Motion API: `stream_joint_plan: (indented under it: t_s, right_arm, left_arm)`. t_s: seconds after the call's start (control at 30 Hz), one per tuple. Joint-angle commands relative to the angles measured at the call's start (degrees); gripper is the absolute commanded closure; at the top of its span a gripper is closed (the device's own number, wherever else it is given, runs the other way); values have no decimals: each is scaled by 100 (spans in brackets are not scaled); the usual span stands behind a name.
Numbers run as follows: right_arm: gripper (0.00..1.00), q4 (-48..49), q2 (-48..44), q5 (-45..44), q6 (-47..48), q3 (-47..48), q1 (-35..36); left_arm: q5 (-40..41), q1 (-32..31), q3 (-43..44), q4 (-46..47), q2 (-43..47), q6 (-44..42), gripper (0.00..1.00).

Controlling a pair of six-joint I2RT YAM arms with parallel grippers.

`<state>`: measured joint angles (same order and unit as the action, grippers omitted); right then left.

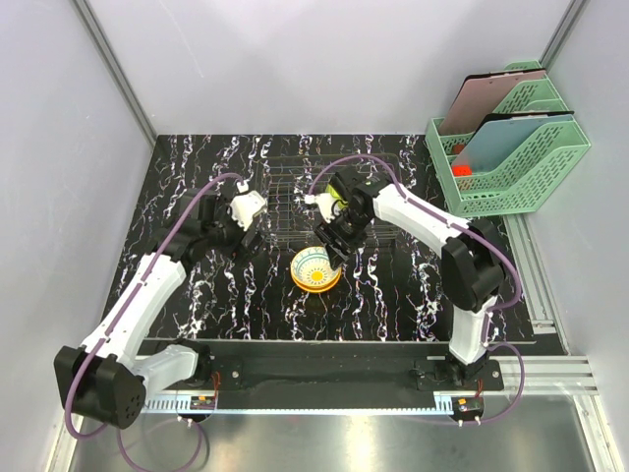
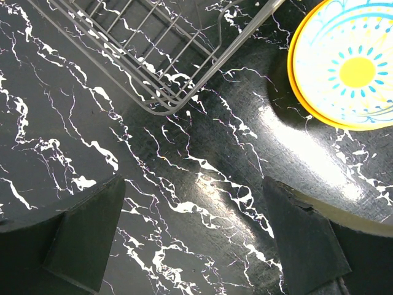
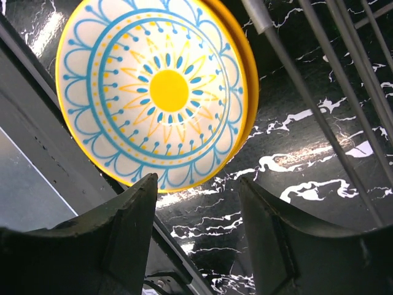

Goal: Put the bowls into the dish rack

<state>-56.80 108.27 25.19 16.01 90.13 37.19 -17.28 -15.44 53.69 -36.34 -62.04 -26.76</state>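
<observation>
1. The bowl is seated on the surface, just before the dish rack.
2. The right gripper is held released near its rim.
3. The left gripper is held released, empty.

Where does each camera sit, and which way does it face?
Top external: above and behind the bases, facing down at the black marbled table, metal wire dish rack and patterned yellow plastic bowl; both arms show.
Left wrist: on the left arm, looking down at rack corner and bowl; its fingers show.
Right wrist: on the right arm, looking down onto the bowl beside rack wires; its fingers show.
Shared: all see bowl and rack.
</observation>
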Motion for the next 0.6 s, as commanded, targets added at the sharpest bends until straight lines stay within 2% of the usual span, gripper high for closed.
stream_joint_plan:
  t_s: [0.0, 0.13, 0.37, 0.57]
  right_arm:
    - [37, -112, 124, 100, -124, 286, 8]
    - [37, -104, 133, 30, -125, 225, 8]
    - [53, -86, 282, 162, -142, 242, 25]
    - [56, -86, 379, 188, -168, 251, 87]
  left_arm:
    - [67, -47, 10, 241, 52, -39, 1]
    - [76, -55, 10, 250, 52, -57, 1]
    - [128, -90, 62, 259, -18, -118, 1]
    - [137, -108, 71, 259, -54, -119, 1]
